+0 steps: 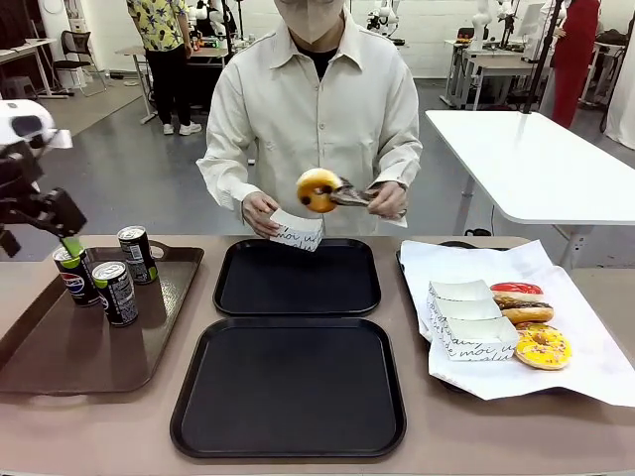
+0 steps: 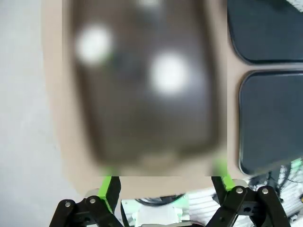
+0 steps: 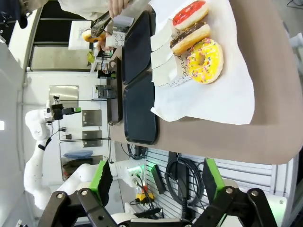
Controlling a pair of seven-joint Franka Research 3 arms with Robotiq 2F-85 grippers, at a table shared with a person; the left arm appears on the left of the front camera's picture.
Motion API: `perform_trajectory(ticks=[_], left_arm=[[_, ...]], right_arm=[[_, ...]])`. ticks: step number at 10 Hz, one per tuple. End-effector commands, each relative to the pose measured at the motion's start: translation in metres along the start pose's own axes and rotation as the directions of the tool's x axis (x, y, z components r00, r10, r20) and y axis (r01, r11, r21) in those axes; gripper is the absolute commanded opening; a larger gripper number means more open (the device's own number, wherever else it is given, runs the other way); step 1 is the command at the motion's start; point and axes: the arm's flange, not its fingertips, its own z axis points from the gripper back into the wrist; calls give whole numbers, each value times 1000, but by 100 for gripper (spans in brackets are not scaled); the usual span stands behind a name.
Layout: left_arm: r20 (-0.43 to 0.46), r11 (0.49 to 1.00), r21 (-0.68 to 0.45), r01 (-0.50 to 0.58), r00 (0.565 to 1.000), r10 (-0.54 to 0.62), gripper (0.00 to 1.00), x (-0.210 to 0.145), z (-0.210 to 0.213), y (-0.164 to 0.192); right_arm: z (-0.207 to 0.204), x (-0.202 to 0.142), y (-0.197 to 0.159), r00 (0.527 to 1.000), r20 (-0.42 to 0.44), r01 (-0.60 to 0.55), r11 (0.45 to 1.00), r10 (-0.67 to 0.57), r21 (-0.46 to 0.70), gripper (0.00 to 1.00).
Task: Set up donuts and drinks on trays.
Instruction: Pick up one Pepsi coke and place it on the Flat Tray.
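My left end effector (image 2: 165, 185) hangs over the brown tray (image 1: 50, 362) at my left end of the tabletop (image 1: 99, 436). Its fingers are spread as wide as they go, with nothing between them. In the front view its green pads sit just above the Pepsi can (image 1: 74, 278). A second soda can (image 1: 116, 293) stands upright just beside that one, and a third soda can (image 1: 137, 254) stands a little farther back on the same tray.

My right end effector (image 3: 156, 182) is also wide open and has hold of nothing. It is well apart from the donuts.

In the middle lie the near black tray (image 1: 288, 392) and the far black tray (image 1: 296, 283), one just behind the other.

Across from me, the person holds a glazed donut (image 1: 318, 189) in tongs (image 1: 355, 196), in the air above the far black tray. The person's other hand (image 1: 258, 211) holds a white paper box (image 1: 296, 236) at that tray's far rim.

To my right, on the white paper (image 1: 585, 367), lie a red-iced donut (image 1: 516, 291), a chocolate donut (image 1: 528, 313) and a yellow-sprinkled donut (image 1: 543, 347). They are close together in a row, with stacked paper boxes (image 1: 466, 315) just beside them.
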Motion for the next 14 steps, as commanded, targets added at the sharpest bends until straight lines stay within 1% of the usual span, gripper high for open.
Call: perform_trajectory(ticks=[1,2,3,7,8,9,10,11,12,14], left_arm=[[62,998,68,11,998,-15,100,3,-24,5],[99,997,-83,9,995,0,100,-6,-26,11],[28,999,32,26,999,-27,100,4,-11,-5],[28,999,32,26,999,-27,100,4,-11,-5],[37,999,13,41,998,-41,100,3,-14,-4],[98,999,22,48,994,-50,100,14,-12,-9],[119,997,53,48,991,-54,100,26,-15,-15],[111,997,49,55,992,-60,100,34,-18,-18],[96,993,76,87,991,-94,100,43,-24,-22],[45,991,101,93,994,-98,100,63,-42,-27]], right_arm=[[-2,2,0,1000,1,-19,1000,19,18,100],[-2,2,0,1000,1,-19,1000,19,18,100],[-2,2,0,1000,1,-19,1000,19,18,100],[-2,2,0,1000,1,-19,1000,19,18,100],[-2,2,0,1000,1,-19,1000,19,18,100],[-2,2,0,1000,1,-19,1000,19,18,100],[-2,2,0,1000,1,-19,1000,19,18,100],[-2,2,0,1000,1,-19,1000,19,18,100],[-2,2,0,1000,1,-19,1000,19,18,100],[-2,2,0,1000,1,-19,1000,19,18,100]])
